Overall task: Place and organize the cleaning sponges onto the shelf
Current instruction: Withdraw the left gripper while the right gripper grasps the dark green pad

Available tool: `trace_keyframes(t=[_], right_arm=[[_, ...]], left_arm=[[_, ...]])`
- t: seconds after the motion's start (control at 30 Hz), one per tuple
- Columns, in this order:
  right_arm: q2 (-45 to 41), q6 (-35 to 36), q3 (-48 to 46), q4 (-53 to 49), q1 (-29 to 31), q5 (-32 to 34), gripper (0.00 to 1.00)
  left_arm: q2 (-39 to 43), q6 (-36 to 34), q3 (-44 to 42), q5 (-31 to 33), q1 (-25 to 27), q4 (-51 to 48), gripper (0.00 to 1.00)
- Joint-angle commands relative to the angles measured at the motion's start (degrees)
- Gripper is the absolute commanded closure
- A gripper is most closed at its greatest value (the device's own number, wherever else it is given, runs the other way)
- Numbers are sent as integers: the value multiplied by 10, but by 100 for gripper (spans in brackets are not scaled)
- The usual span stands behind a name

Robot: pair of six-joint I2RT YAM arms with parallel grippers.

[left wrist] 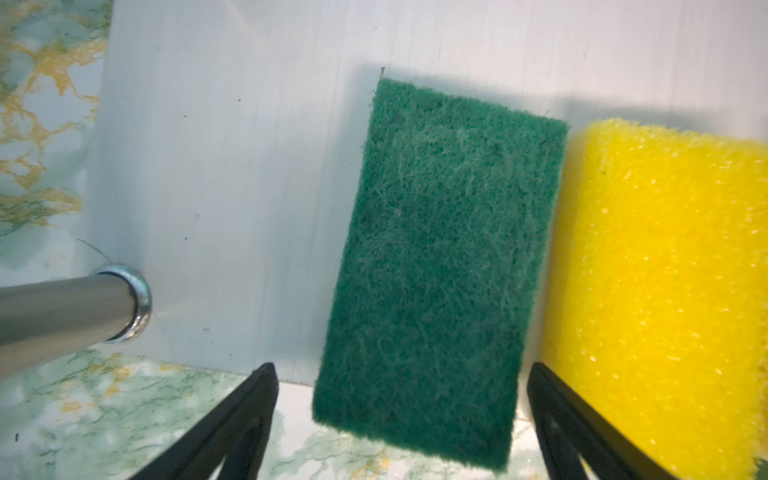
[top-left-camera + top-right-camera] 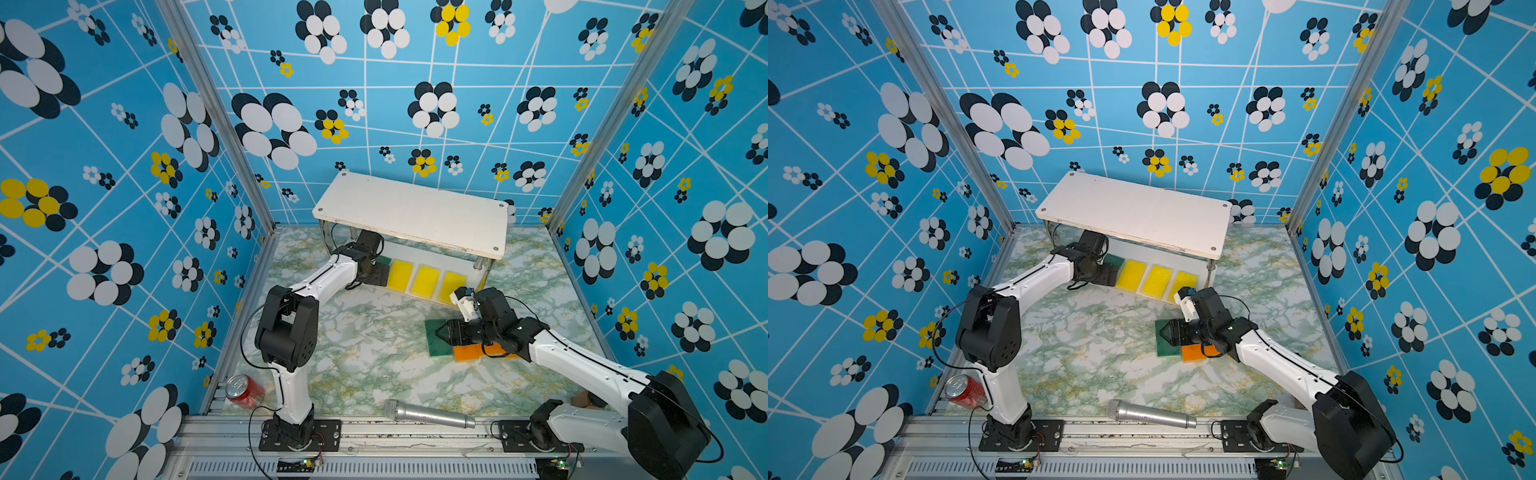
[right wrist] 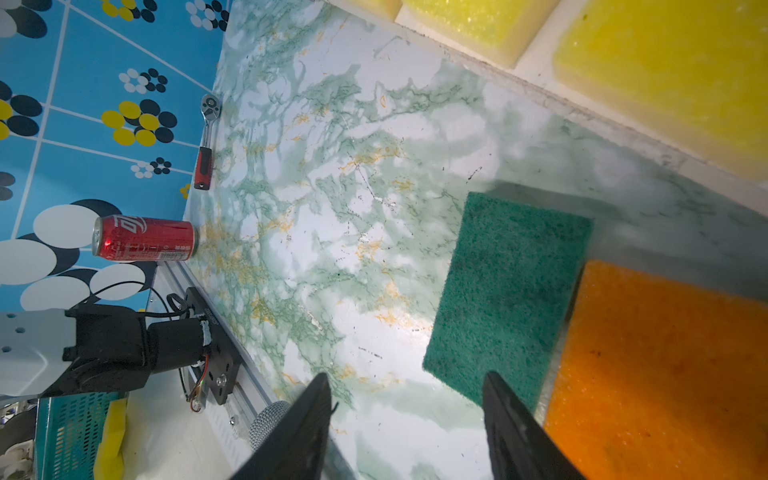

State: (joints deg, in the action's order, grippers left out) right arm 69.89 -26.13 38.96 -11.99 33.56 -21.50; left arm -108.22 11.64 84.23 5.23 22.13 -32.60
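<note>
your left claw [image 1: 402, 368] spread around a green sponge [image 1: 440, 257] on the shelf [image 1: 228, 166]; right claw [image 3: 406, 376] spread; red can [image 3: 145, 243] lettering unreadable.

Both top views look down from high up toward the back wall [image 2: 415, 104], whole table [image 2: 365, 374] and shelf [image 2: 411, 208] in frame (nearly identical). Left wrist cam's close on the shelf's lower board [image 1: 228, 166]; right wrist cam's low over the table, sharing the red can [image 3: 145, 243] with them.
</note>
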Motion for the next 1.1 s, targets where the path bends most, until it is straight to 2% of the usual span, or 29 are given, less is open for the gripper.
trace_keyframes(t=[0.0, 0.23, 0.33, 0.53, 0.87, 1.07], right_arm=[[9, 13, -2, -17, -4, 2, 39], [27, 15, -3, -17, -3, -2, 39], [37, 18, -2, -16, 0, -4, 39], [75, 31, 10, -21, 27, 8, 38], [139, 48, 39, -44, 71, 53, 38], [182, 52, 57, -38, 82, 46, 37]], left_arm=[[19, 13, -10, 6, -2, 9, 4], [45, 14, -24, 5, 1, 17, 3], [64, 17, -42, 23, 6, 24, 2], [113, 31, -89, 31, 13, 38, 0], [188, 42, -172, 0, 23, 45, 1], [249, 40, -234, -26, 31, 55, 1]])
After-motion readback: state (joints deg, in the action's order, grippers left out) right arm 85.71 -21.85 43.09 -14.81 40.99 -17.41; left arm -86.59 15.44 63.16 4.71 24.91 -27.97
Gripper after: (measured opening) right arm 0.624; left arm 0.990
